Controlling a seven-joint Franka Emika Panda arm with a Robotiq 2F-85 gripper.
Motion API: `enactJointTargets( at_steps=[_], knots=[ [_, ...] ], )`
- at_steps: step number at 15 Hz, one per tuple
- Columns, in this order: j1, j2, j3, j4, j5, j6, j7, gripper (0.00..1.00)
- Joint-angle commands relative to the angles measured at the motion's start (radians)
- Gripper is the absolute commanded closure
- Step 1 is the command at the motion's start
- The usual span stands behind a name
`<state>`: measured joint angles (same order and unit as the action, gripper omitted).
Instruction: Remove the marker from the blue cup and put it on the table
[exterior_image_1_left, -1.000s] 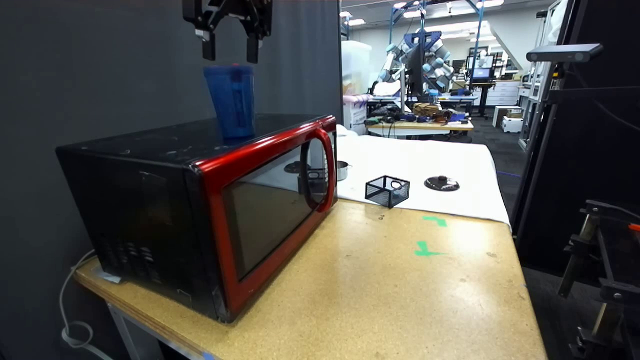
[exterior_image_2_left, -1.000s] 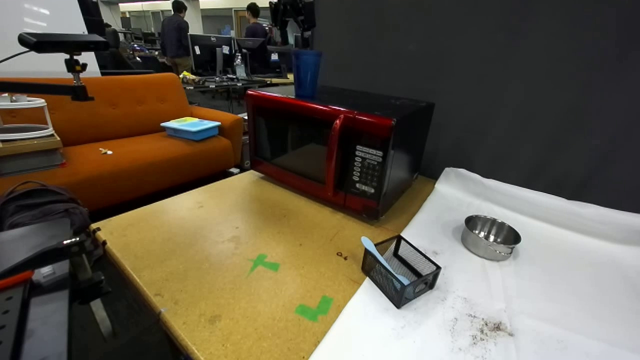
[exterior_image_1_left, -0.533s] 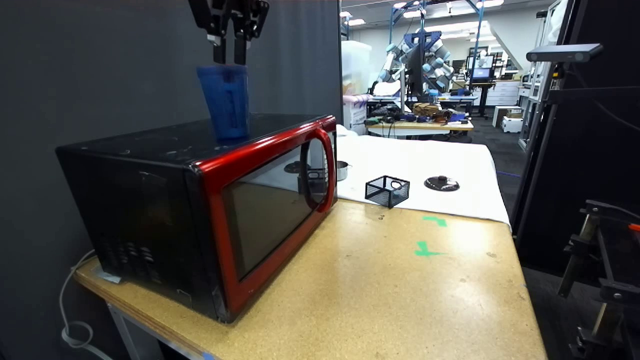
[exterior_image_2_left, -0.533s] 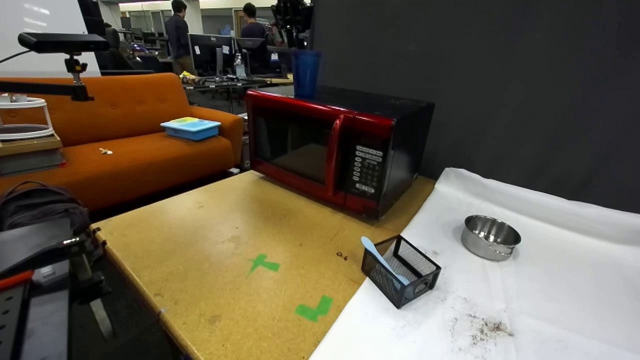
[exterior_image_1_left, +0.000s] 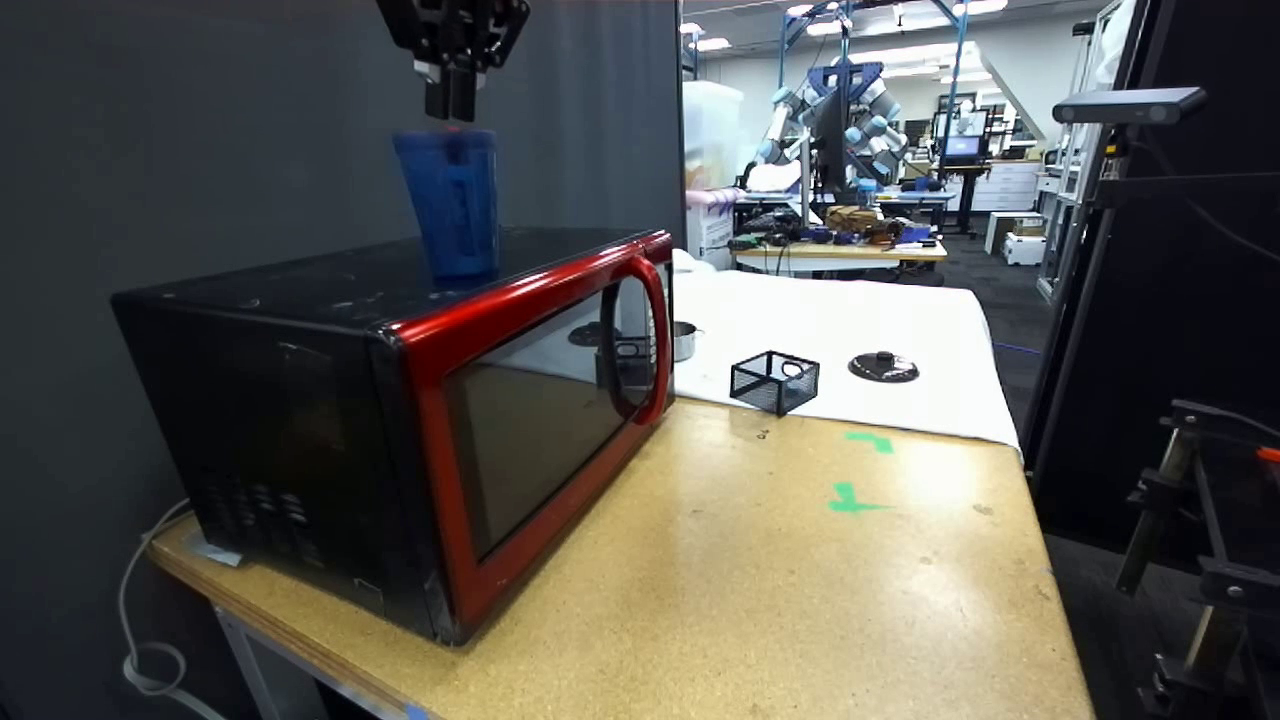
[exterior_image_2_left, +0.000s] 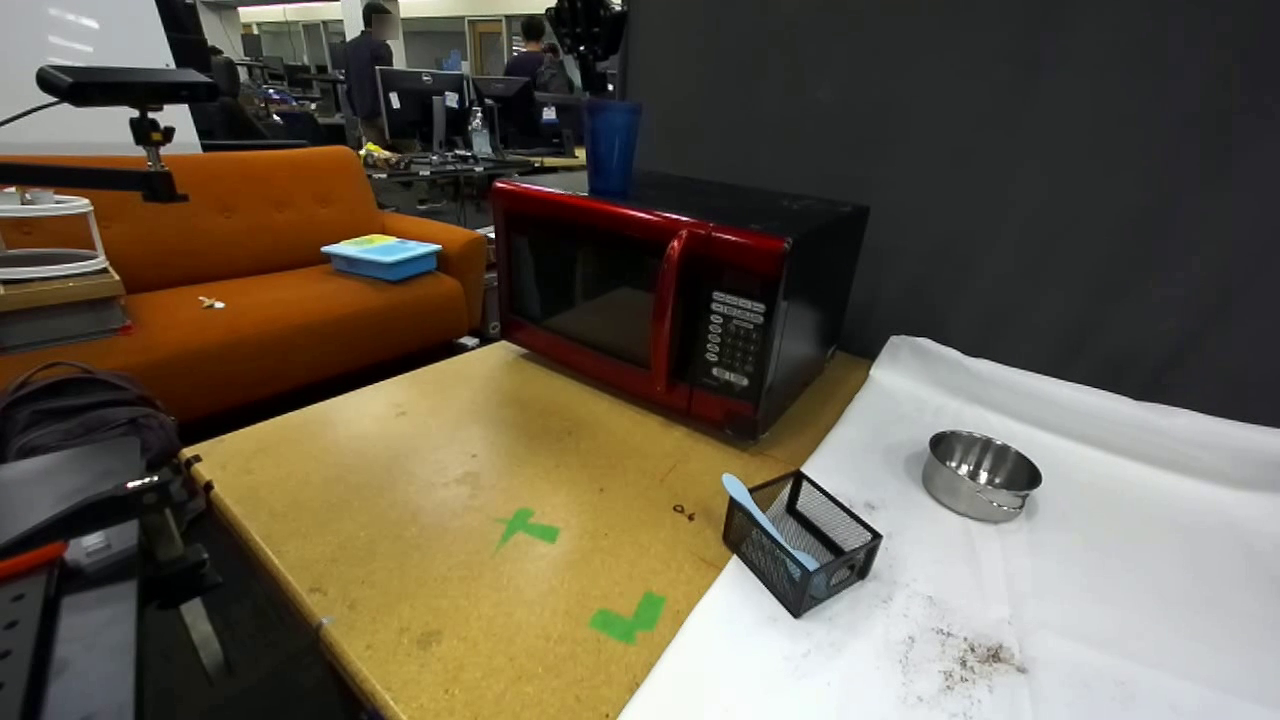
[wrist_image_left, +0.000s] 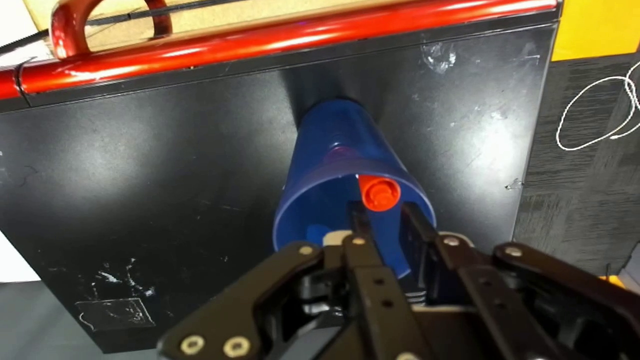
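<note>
With fingers (wrist_image_left: 419, 230) slightly spread, hovers just above the upright blue cup (exterior_image_1_left: 460, 205), near the marker (wrist_image_left: 381, 195) in it.

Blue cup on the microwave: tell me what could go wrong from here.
Little if any of the marker clears the rim of the blue cup, so the gripper may get only a shallow hold and drop it. Reaching deeper could snag the rim and tip the cup; standing near the front edge of the microwave, it might fall to the table.
</note>
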<state>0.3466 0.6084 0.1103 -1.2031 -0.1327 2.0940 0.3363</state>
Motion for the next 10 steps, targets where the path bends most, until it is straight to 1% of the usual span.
enactJointTargets(
  at_steps=[1,3,4,5,8,10],
  knots=[
    [0.001,0.010,-0.004,0.016,-0.007,-0.002,-0.002,0.64],
    [0.000,0.016,-0.004,0.018,-0.005,0.000,-0.002,0.59],
    [-0.001,0.019,-0.004,0.019,-0.005,-0.001,-0.001,0.62],
    [-0.003,0.024,-0.003,0.020,-0.002,-0.001,-0.003,0.62],
    [-0.007,0.037,-0.001,0.025,0.003,-0.001,-0.005,0.66],
    [-0.007,0.046,0.001,0.034,0.005,-0.003,-0.006,0.67]
  ],
)
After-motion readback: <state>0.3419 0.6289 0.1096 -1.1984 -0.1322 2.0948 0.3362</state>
